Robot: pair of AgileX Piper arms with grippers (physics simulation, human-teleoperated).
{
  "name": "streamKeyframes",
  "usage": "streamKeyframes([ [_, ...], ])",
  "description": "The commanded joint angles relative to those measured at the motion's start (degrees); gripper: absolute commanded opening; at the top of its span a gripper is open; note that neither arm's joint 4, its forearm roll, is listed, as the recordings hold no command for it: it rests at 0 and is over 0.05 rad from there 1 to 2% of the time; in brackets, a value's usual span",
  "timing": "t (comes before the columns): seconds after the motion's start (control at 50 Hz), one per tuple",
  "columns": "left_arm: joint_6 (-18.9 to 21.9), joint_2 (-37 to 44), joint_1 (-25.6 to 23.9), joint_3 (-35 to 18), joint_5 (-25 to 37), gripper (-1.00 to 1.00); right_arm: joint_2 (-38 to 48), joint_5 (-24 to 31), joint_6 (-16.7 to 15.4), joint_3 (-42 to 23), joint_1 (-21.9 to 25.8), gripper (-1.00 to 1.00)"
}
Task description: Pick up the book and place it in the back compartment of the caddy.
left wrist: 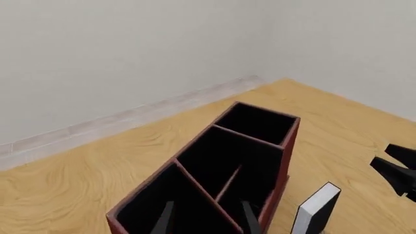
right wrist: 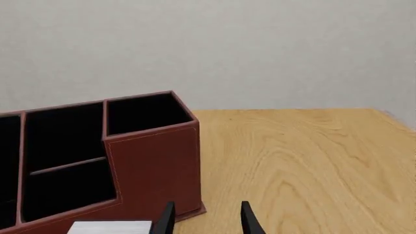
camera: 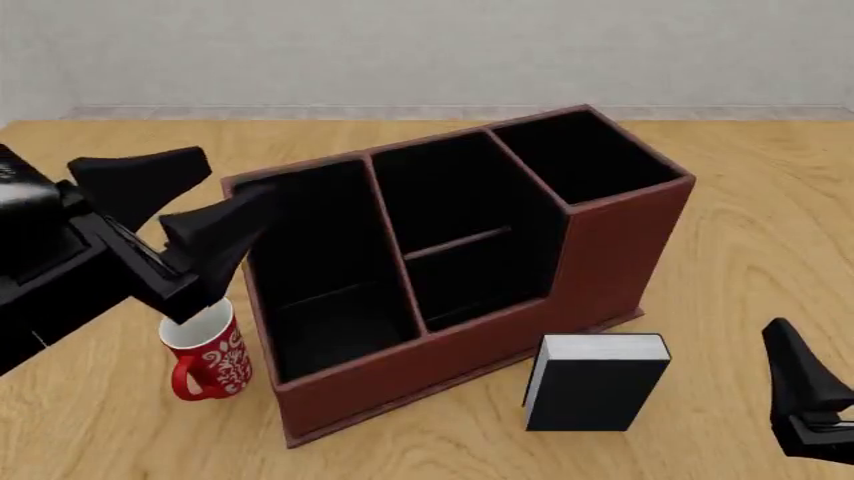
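The book (camera: 595, 388), black covers with a white page block on top, stands upright on the table just in front of the caddy's right part. It also shows in the left wrist view (left wrist: 317, 208) and, as a white strip, in the right wrist view (right wrist: 110, 227). The reddish-brown caddy (camera: 607, 262) stands mid-table, with its taller section (camera: 583, 150) at the far right end. My left gripper (camera: 227, 185) is open and empty above the caddy's left end (left wrist: 206, 219). My right gripper (camera: 807, 400) is open and empty (right wrist: 205, 222), low and to the right of the book.
A red-and-white patterned mug (camera: 210, 356) stands on the table against the caddy's left end, under my left arm. The caddy's middle section has a thin bar (camera: 458, 243) across it. A wall with a skirting board (camera: 427, 112) lies beyond the table's far edge.
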Motion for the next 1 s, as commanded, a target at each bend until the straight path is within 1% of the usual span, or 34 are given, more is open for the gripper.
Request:
streamKeyframes([
  [0.02, 0.01, 9.06, -6.02, -4.24, -2.24, 1.00, -0.03, -0.02, -0.07, 0.00, 0.02, 1.00],
  [0.06, -1.20, 10.38, -7.14, -4.37, -2.84, 1.00, 1.19, -0.92, 0.50, 0.03, -0.04, 1.00],
  [0.1, -1.38, 11.18, -7.54, -4.47, -3.18, 1.00, 0.93, -0.79, 0.30, 0.03, -0.02, 1.00],
  [0.12, -1.70, 11.91, -7.40, -4.30, -4.18, 1.00, -0.45, 0.07, -0.62, 0.01, 0.06, 1.00],
  [0.14, -1.70, 11.92, -7.40, -4.29, -4.20, 1.00, -0.45, 0.07, -0.62, 0.01, 0.06, 1.00],
  [0.16, -3.47, 12.22, -7.32, -4.11, -4.83, 1.00, -0.20, -0.05, -0.37, 0.02, 0.04, 1.00],
  [0.18, -3.33, 13.09, -7.79, -3.93, -5.72, 1.00, 0.59, -0.49, 0.24, 0.03, -0.01, 1.00],
  [0.2, -1.74, 15.25, -8.67, -3.78, -6.85, 1.00, 0.77, -0.51, 0.47, 0.02, -0.03, 1.00],
  [0.24, -1.02, 16.45, -9.06, -3.74, -7.50, 1.00, 0.17, -0.15, 0.08, 0.01, 0.00, 1.00],
  [0.26, -2.13, 17.55, -9.92, -3.72, -8.61, 1.00, -0.46, 0.17, -0.46, 0.00, 0.05, 1.00],
  [0.28, -3.69, 18.23, -10.36, -3.78, -9.16, 1.00, -0.30, 0.11, -0.27, 0.02, 0.03, 1.00],
  [0.32, -1.16, 20.33, -11.13, -3.96, -9.88, 1.00, 0.71, -0.42, 0.56, 0.03, -0.04, 1.00],
  [0.36, -0.45, 21.85, -11.68, -4.11, -10.51, 1.00, 0.40, -0.23, 0.37, 0.02, -0.02, 1.00],
  [0.4, -0.99, 22.85, -11.77, -4.15, -11.49, 1.00, -1.03, 0.75, -0.45, -0.02, 0.06, 1.00],
  [0.44, -0.28, 25.06, -12.73, -4.61, -12.33, 1.00, 0.20, 0.10, 0.57, 0.01, -0.03, 1.00],
  [0.48, 0.27, 26.69, -13.88, -5.04, -12.55, 1.00, -0.37, 0.38, 0.08, 0.01, 0.01, 1.00],
  [0.5, -0.23, 26.96, -14.17, -5.13, -12.44, 1.00, -0.96, 0.64, -0.46, 0.00, 0.06, 1.00],
  [0.56, -0.27, 28.15, -14.83, -5.41, -12.78, 1.00, -0.36, 0.12, -0.31, 0.03, 0.04, 1.00],
  [0.6, 0.86, 29.66, -15.88, -5.73, -12.97, 1.00, 0.46, -0.21, 0.50, 0.02, -0.03, 1.00],
  [0.66, 0.59, 30.33, -16.59, -6.07, -13.02, 1.00, -1.04, 0.76, -0.45, -0.02, 0.06, 1.00],
  [0.72, 0.86, 31.52, -17.15, -6.30, -13.45, 1.00, 0.04, 0.24, 0.51, 0.00, -0.03, 1.00],
  [0.78, 2.00, 32.44, -18.31, -6.34, -14.37, 1.00, -1.32, 1.05, -0.45, -0.03, 0.06, 1.00],
  [0.82, 1.52, 33.32, -18.82, -6.68, -14.42, 1.00, -0.69, 0.64, -0.01, 0.01, 0.02, 1.00],
  [0.86, 1.86, 34.32, -19.45, -6.95, -14.90, 1.00, -0.43, 0.66, 0.42, -0.02, -0.01, 1.00],
  [0.88, 1.86, 34.34, -19.45, -6.95, -14.91, 1.00, -0.42, 0.65, 0.42, -0.02, -0.01, 1.00],
  [0.9, 1.98, 35.17, -19.75, -7.19, -15.30, 1.00, -0.75, 0.45, -0.41, 0.02, 0.06, 1.00],
  [0.96, 2.80, 36.21, -20.52, -7.34, -16.20, 1.00, -0.23, 0.48, 0.45, -0.01, -0.01, 1.00],
  [1.0, 2.99, 37.36, -21.38, -7.61, -16.50, 1.00, -0.70, 0.80, 0.15, -0.04, 0.01, 1.00],
])
